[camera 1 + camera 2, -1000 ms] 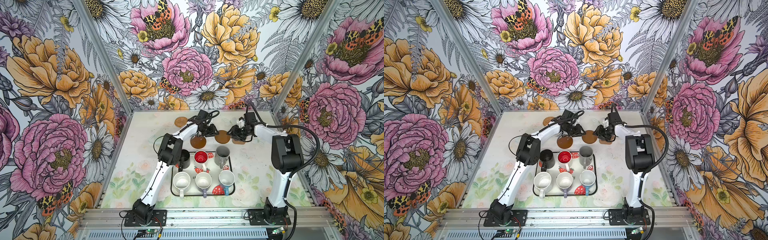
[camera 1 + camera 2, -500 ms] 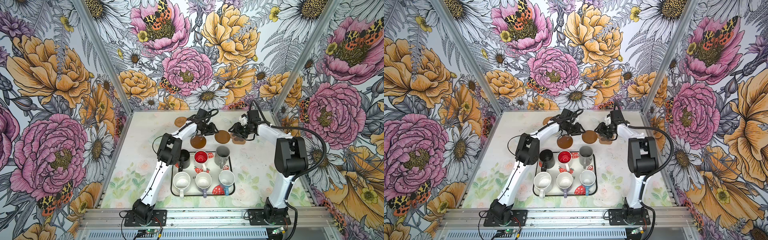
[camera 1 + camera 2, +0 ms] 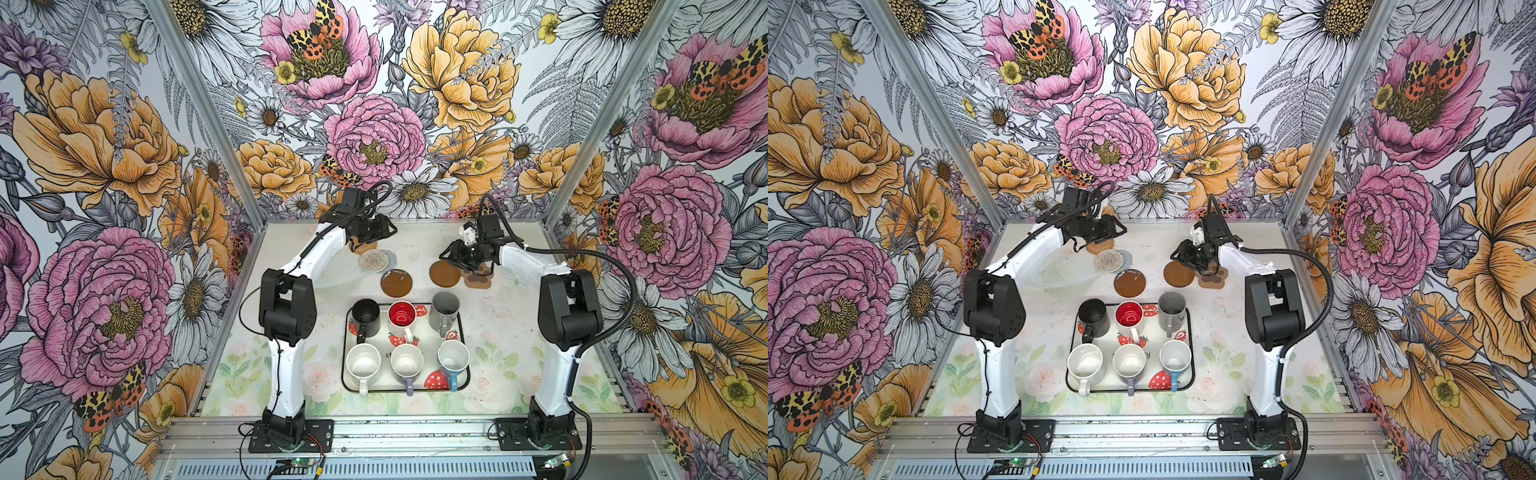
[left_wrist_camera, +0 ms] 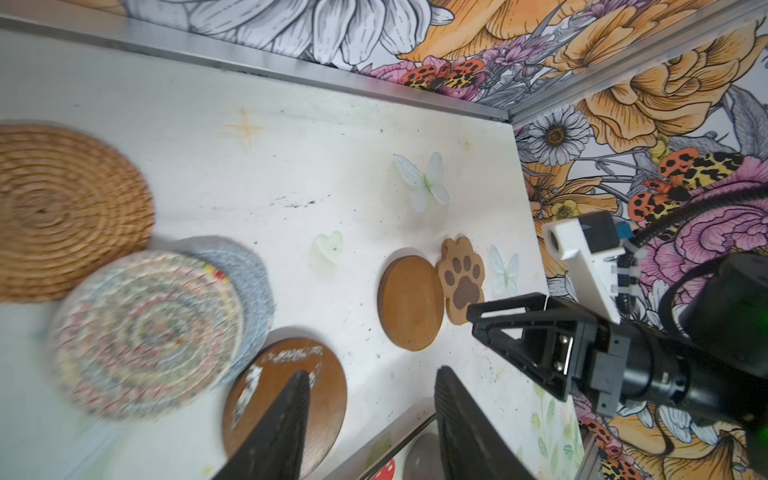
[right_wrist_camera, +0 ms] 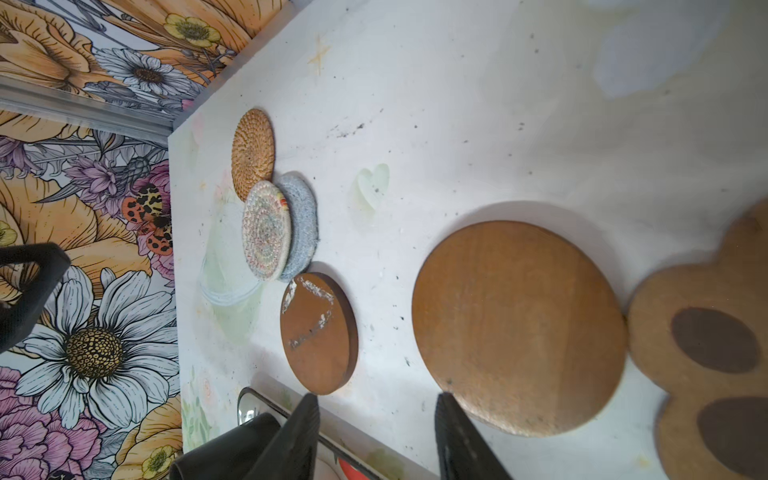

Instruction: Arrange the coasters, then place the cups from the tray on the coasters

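Note:
Several coasters lie behind the tray (image 3: 343,353): tan rattan (image 4: 62,208), cream woven (image 3: 374,261) overlapping grey-blue (image 5: 301,216), a scratched brown round (image 3: 396,283), a plain brown round (image 3: 445,274) and the paw-shaped one (image 3: 478,280) touching it. Six cups stand on the tray: black (image 3: 365,318), red-inside (image 3: 402,318), grey (image 3: 444,309), white (image 3: 363,362), lilac (image 3: 407,363), light blue (image 3: 453,359). My left gripper (image 3: 376,230) hovers open over the rattan coaster, holding nothing. Just above the plain brown round's far edge, my right gripper (image 3: 451,255) is open and empty too.
The metal frame and flowered walls (image 3: 407,195) close the table at the back and sides. In the left wrist view the right arm's gripper (image 4: 532,332) shows close beside the paw coaster (image 4: 463,278). The tray's black rim (image 5: 249,399) lies well nearer to me than the right fingers.
My left gripper has pulled back toward the far left and opened a little wider, uncovering the cream and grey-blue coasters. My right gripper has barely shifted.

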Motion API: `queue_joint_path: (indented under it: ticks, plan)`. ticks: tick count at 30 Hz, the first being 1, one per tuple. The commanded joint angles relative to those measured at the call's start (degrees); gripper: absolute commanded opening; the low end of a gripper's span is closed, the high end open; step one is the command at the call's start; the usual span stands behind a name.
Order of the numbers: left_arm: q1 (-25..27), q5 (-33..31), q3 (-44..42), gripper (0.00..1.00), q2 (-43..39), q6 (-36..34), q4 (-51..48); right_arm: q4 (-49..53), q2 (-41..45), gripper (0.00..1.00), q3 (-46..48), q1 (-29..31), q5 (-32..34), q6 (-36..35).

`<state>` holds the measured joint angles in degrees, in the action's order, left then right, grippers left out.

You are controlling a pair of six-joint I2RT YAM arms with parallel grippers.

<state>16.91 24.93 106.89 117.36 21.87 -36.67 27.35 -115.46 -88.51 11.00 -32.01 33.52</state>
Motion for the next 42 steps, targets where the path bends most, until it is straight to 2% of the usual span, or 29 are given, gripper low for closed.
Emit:
queue_joint_path:
  ticks: [1,6,12,35,42]
  plan:
    - [-0.7,-4.4,-7.1,0.51,-3.0,-3.7,-0.6,-0.5,-3.7,0.47,-3.3,1.2,-1.9,0.8]
    - [-0.8,-5.2,-16.4,0.52,-6.8,-4.3,1.0,-0.5,-7.8,0.47,-6.4,3.2,-3.2,1.3]
    - [-0.7,-2.9,-22.4,0.52,-6.5,-2.4,5.6,-0.1,-10.8,0.46,-8.2,5.4,-4.2,1.5]
    - [1.5,-1.7,-24.3,0.53,1.4,1.2,11.1,1.2,-15.4,0.45,-10.2,9.3,-4.3,1.9]
    - [2.4,-0.9,-23.5,0.48,3.8,1.2,11.3,1.7,-16.1,0.45,-10.9,10.2,-4.2,2.1]
